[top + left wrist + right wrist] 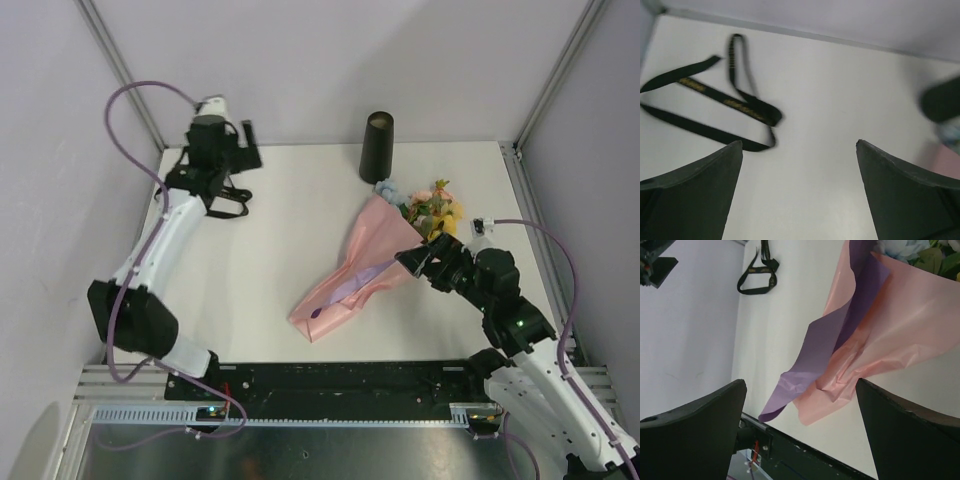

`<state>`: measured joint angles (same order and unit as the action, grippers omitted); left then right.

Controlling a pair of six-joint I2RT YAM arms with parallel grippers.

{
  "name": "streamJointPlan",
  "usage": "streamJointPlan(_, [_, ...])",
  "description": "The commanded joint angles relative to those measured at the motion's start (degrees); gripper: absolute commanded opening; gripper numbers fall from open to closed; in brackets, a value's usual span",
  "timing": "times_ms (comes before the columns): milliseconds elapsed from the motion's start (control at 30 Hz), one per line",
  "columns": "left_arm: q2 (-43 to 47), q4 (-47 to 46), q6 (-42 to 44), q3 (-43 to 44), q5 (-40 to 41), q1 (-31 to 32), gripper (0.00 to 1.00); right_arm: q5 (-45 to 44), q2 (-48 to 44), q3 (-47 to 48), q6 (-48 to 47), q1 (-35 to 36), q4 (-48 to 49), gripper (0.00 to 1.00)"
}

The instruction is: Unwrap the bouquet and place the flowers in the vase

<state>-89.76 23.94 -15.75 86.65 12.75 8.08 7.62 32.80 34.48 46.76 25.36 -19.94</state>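
Both end effectors (799, 144) (800, 382) wide apart, empty, crinkled pink paper bouquet (360, 265), matte black vase (377, 148)

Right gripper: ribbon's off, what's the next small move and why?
Probably close the right gripper on the pink paper's loose edge beside it and peel it back. The ribbon lies on the table by the open left gripper, both grippers are empty, yet the flowers sit wrapped in the pink paper and purple sheet, not in the vase.
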Motion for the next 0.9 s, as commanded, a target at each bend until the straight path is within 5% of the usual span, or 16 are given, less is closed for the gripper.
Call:
streamJointPlan(0, [8.43, 2.18, 7.33, -1.96, -2.16, 13.52, 1.00, -2.04, -3.16, 0.33, 6.77, 0.03, 0.56, 0.97])
streamJointPlan(367, [8.61, 3.36, 17.16, -4.89, -2.83, 45.74, 0.98, -7.18, -14.02, 0.32, 7.87, -0.24, -3.86, 0.97])
streamJointPlan(867, [-0.12, 2.66, 12.00, -6.85, -12.13, 52.96, 0.78, -9.97, -15.19, -1.86, 3.76, -0.21, -8.33, 0.98])
